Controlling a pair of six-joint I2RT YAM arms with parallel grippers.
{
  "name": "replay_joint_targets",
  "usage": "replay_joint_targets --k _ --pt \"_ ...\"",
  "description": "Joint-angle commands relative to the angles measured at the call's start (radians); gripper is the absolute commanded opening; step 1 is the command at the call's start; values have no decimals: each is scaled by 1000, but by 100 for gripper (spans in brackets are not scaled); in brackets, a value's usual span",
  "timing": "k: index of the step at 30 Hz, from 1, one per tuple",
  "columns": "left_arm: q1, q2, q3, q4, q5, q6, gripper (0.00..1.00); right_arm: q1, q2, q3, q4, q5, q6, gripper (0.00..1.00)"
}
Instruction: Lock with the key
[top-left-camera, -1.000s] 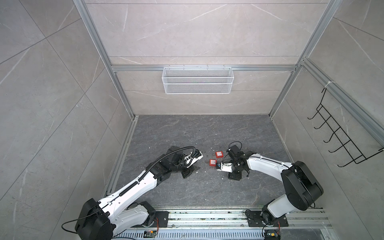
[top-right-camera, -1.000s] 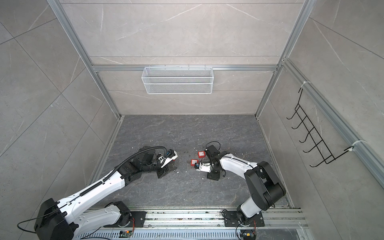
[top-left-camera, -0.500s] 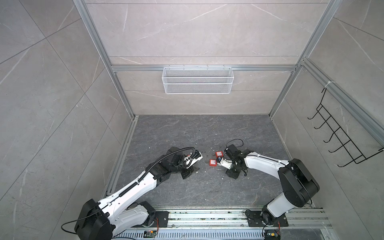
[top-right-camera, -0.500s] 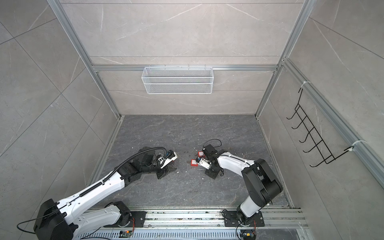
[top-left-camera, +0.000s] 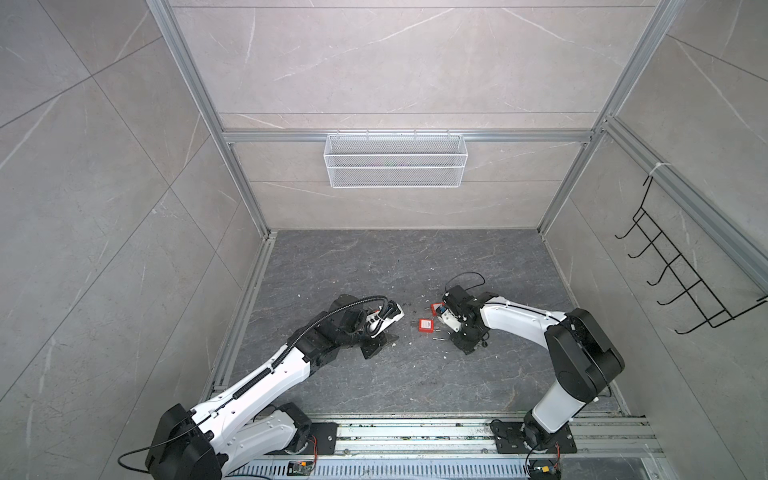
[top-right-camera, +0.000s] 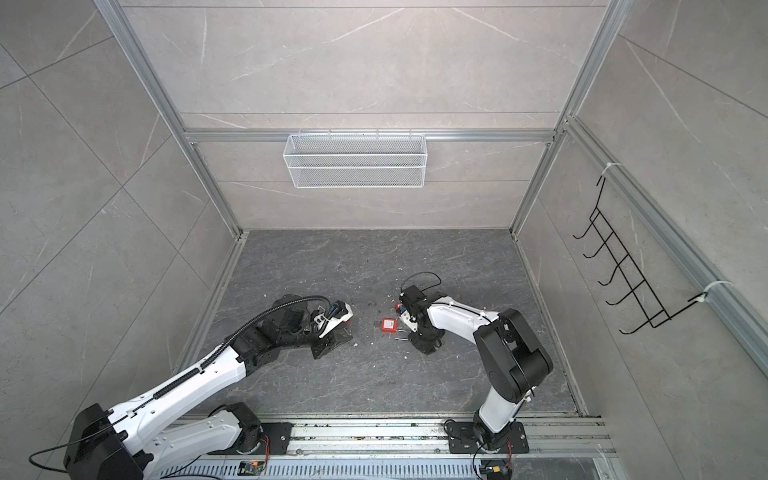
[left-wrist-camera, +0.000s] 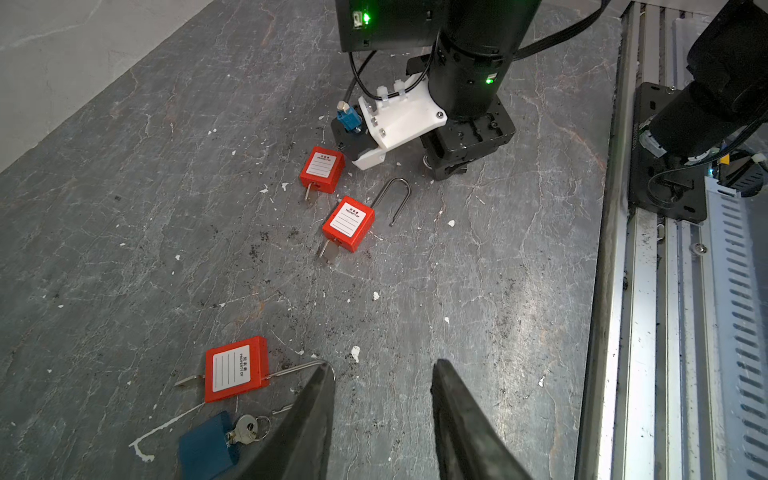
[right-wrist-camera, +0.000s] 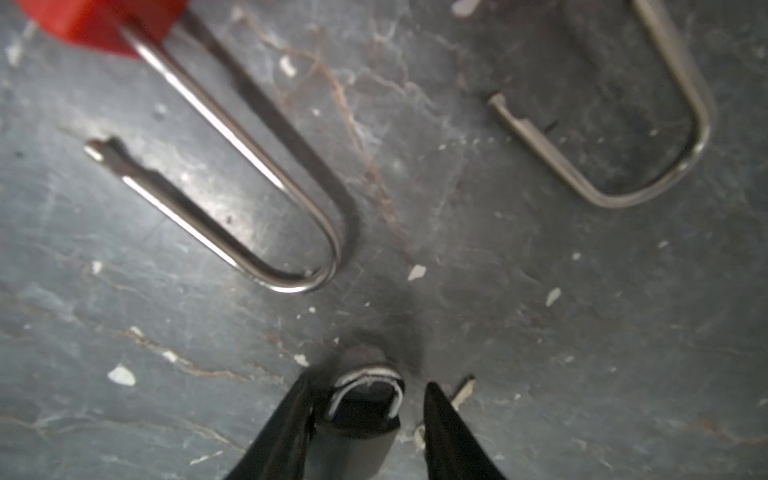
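Note:
Three red padlocks lie on the dark floor, each with a metal key end at its base. The nearest padlock (left-wrist-camera: 237, 369) sits beside my left gripper (left-wrist-camera: 382, 365), which is open and empty; one finger (left-wrist-camera: 320, 399) covers its shackle end. A blue key tag (left-wrist-camera: 208, 444) with a silver key (left-wrist-camera: 245, 428) lies close by. The middle padlock (left-wrist-camera: 348, 223) (top-left-camera: 426, 324) has its shackle (right-wrist-camera: 249, 199) open. My right gripper (right-wrist-camera: 368, 382) (top-left-camera: 464, 345) points down at the floor around a small blurred dark object (right-wrist-camera: 365, 399). One finger touches it; a thin gap shows at the other.
The far padlock (left-wrist-camera: 322, 169) (top-left-camera: 436, 308) lies by the right wrist, its open shackle (right-wrist-camera: 648, 166) on the floor. A white wire basket (top-left-camera: 395, 166) hangs on the back wall, a black hook rack (top-left-camera: 685, 282) on the right wall. Aluminium rails (left-wrist-camera: 648, 332) edge the front.
My right gripper has turned and narrowed its jaws around the dark object. The left arm has not moved.

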Motion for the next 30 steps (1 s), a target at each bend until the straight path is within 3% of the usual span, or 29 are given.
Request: replay_joint_targets --k 1,8,13,19,27,30 --pt "1 -31 -4 -1 -8 -13 41 2 25 67 -84 22 84 49" --pt "1 -46 3 -9 -12 -17 41 2 1 120 -133 38 155 51" --pt "2 -71 7 -10 -45 -39 41 7 -158 106 -50 -14 174 53" --pt "2 -103 2 18 -145 -162 41 51 -255 46 88 -80 117 56" --pt "20 -77 16 23 -220 -318 41 73 -120 152 144 -29 221 58" --pt "23 -62 10 26 -223 -340 41 73 -60 214 149 36 371 59"
